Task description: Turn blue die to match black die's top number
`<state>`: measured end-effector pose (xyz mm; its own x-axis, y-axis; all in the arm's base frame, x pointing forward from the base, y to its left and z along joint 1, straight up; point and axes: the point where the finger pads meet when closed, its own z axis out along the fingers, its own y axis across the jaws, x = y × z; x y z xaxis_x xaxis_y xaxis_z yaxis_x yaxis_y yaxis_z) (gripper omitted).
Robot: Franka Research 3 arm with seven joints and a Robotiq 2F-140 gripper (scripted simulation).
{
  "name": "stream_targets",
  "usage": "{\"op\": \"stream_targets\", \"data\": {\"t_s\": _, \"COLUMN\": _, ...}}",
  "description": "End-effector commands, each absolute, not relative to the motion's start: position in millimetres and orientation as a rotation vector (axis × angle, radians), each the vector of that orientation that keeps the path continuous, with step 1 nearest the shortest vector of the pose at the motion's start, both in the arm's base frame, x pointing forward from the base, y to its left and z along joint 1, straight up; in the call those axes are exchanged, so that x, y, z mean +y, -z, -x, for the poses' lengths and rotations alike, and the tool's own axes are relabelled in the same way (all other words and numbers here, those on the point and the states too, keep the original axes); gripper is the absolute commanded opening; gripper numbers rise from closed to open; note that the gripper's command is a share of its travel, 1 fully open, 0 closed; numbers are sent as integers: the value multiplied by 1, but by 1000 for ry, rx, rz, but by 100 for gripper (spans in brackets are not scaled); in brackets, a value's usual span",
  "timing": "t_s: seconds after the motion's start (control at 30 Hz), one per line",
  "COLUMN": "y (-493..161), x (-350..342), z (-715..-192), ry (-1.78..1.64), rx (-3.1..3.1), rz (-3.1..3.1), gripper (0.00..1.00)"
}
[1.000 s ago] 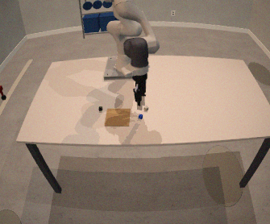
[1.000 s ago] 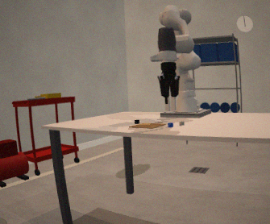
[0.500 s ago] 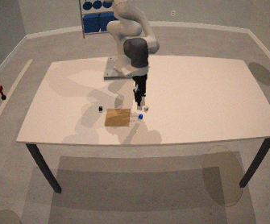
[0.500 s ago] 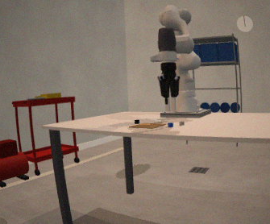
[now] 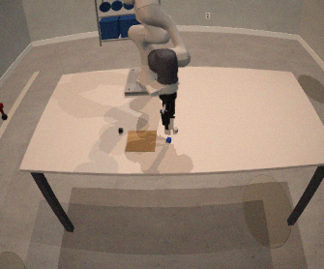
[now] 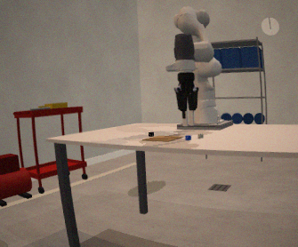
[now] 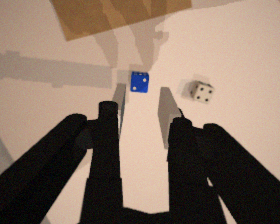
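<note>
Judging handling: blue die [image 7: 140, 81] looks to me a small, rigid, light cube with smooth faces, likely to slip or tumble if pinched off-centre; I would take it across two opposite side faces, fingers square to them
Blue die place: on the table [image 5: 253, 111], just beside the mat [image 5: 141, 141] on the side away from the black die [image 5: 120, 130], not on the mat; its top face shows two pips, I think
Gripper state: gripper [image 7: 141, 97] narrowed to a slim gap, holding nothing
Die relative to gripper: below and just ahead of the fingertips in the wrist view, in line with the gap; gripper hangs above the table, apart from it
White die [image 7: 203, 91]: near the blue die, on the side away from the mat; I must not nudge it
Black die face: too small for me to read
</note>
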<state>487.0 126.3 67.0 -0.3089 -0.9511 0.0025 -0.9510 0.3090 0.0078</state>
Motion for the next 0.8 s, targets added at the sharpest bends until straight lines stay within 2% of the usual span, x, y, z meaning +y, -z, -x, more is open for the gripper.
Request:
{"op": "stream_targets", "data": {"t_s": 0.0, "y": -64, "x": 127, "z": -489, "ry": -1, "rx": -2550, "rz": -1835, "gripper": 21}}
{"op": "stream_targets", "data": {"t_s": 0.77, "y": -35, "x": 127, "z": -489, "ry": -1, "rx": -2550, "rz": -1835, "gripper": 21}}
